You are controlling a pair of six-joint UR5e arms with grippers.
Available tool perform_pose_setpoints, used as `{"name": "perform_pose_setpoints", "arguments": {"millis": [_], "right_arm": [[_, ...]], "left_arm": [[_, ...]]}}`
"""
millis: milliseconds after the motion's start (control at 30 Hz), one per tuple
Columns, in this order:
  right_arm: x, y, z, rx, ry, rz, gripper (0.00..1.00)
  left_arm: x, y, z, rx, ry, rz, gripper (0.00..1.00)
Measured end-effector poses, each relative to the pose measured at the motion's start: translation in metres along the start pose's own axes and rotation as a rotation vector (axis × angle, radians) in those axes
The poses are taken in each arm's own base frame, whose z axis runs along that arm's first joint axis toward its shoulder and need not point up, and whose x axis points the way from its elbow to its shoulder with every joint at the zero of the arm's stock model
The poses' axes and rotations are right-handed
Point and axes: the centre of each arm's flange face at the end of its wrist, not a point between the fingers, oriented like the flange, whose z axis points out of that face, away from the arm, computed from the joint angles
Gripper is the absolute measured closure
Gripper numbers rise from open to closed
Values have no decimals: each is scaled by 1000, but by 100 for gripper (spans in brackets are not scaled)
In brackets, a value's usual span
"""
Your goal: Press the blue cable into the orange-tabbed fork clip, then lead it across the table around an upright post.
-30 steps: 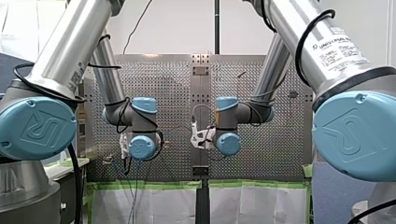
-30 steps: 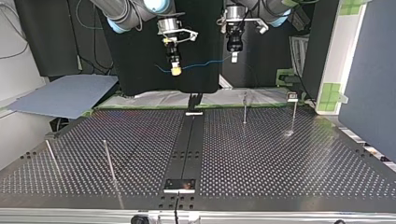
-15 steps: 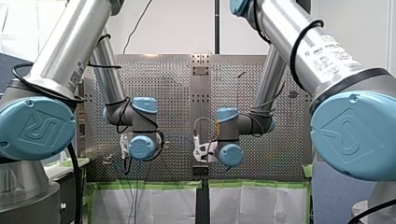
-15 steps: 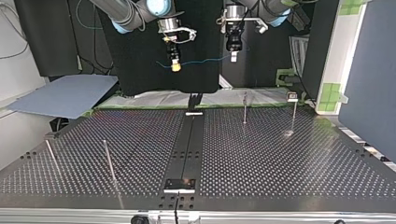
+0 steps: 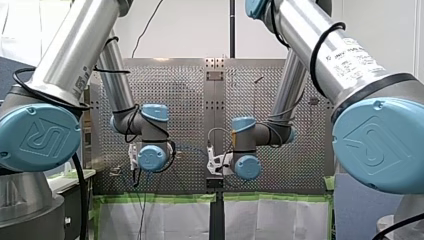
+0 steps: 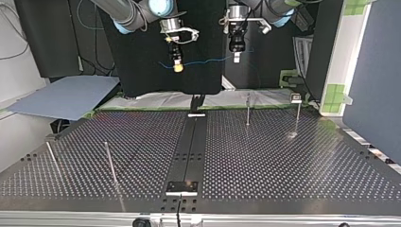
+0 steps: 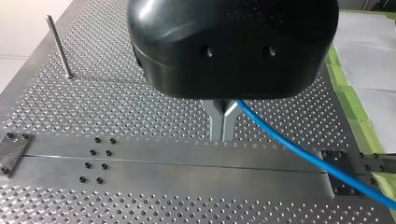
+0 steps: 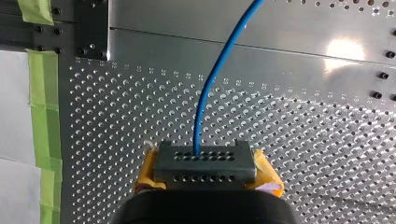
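The blue cable (image 6: 208, 60) hangs in the air between my two grippers, high above the near edge of the perforated table (image 6: 283, 161). My left gripper (image 7: 222, 126), black with metal fingers, is shut on the blue cable (image 7: 289, 144), which trails off to one side over the plate. With its yellow pads, my right gripper (image 8: 205, 163) is shut on the same cable (image 8: 215, 79), which runs straight ahead of it. In the top view my right gripper (image 6: 178, 68) is at the left and my left gripper (image 6: 237, 57) at the right. I cannot make out an orange-tabbed clip.
Thin upright posts stand on the table: two (image 6: 248, 111) (image 6: 298, 116) at the top view's far right, one with a small head, and two (image 6: 109, 163) (image 6: 52, 158) at its near left. A dark centre rail (image 6: 191, 142) splits the plate. Green tape (image 8: 39, 93) lines the table edge.
My right arm has shifted a little, its wrist sinking lower in the front view and its gripper rising slightly in the top view. My left arm has stayed still.
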Motion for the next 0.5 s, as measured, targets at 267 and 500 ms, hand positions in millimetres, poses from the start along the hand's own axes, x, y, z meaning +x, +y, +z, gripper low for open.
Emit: {"name": "perform_pose_setpoints", "arguments": {"millis": [267,500], "right_arm": [[0,0,0,0,0,0,100],[4,0,2,-4,5,4,100]], "left_arm": [[0,0,0,0,0,0,100],[2,1,3,0,0,-9,100]]}}
